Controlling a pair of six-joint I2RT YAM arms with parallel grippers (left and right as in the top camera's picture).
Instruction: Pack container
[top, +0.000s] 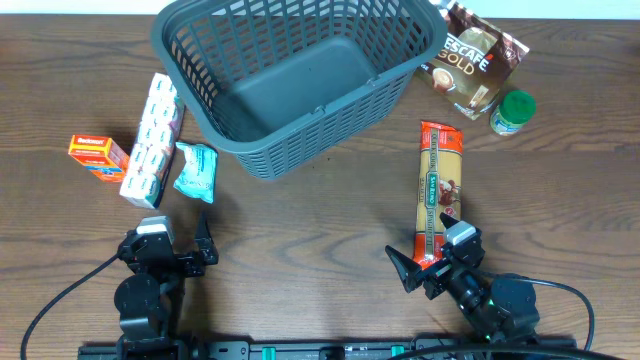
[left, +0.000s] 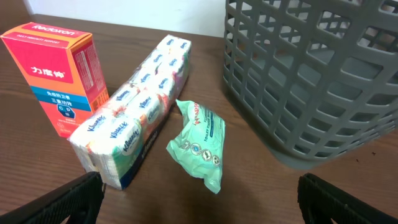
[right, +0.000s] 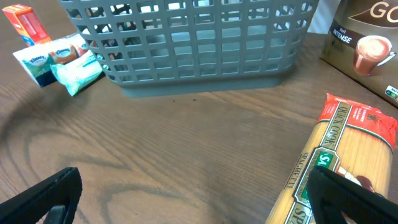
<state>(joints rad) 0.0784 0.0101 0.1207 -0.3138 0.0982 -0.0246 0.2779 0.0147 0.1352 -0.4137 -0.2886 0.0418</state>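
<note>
The dark grey lattice basket (top: 290, 80) stands empty at the back centre; it also shows in the left wrist view (left: 311, 81) and the right wrist view (right: 193, 43). My left gripper (top: 180, 248) is open and empty at the front left, short of a green wipes pack (top: 195, 171) (left: 199, 143) and a long tissue pack (top: 152, 140) (left: 134, 124). My right gripper (top: 430, 268) is open and empty at the front right; its right finger sits over the near end of a spaghetti packet (top: 440, 190) (right: 336, 162).
An orange medicine box (top: 98, 155) (left: 56, 74) lies at the far left. A Nescafe Gold bag (top: 470, 60) (right: 367, 43) and a green-lidded jar (top: 513, 112) are at the back right.
</note>
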